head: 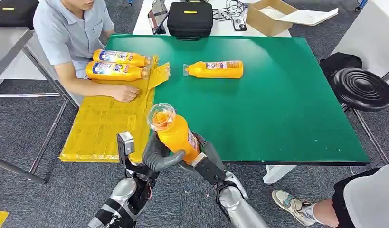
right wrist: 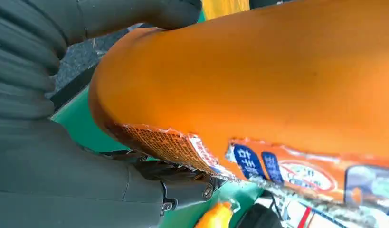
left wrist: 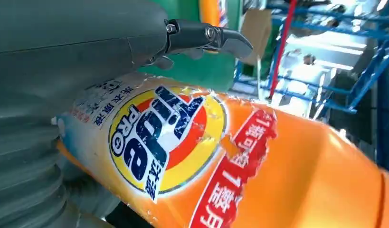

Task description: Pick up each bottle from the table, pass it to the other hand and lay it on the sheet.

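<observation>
two bottles [head: 117, 64] lie on the sheet [head: 104, 126] at the bench's [head: 287, 109] left, a third bottle [head: 215, 69] just right of it

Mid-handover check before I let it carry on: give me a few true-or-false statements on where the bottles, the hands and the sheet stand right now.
1. Both hands are on the held bottle. True: the left hand and the right hand both grip it.
2. Three bottles lie on the yellow sheet. False: two bottles lie at its far end.
3. One bottle on the green table lies on its side, off the sheet. True.
4. The held bottle lies flat on the table. False: it is held off the table near the front edge, clear cap toward the camera.
5. A person's hand rests on the sheet. True.
</observation>
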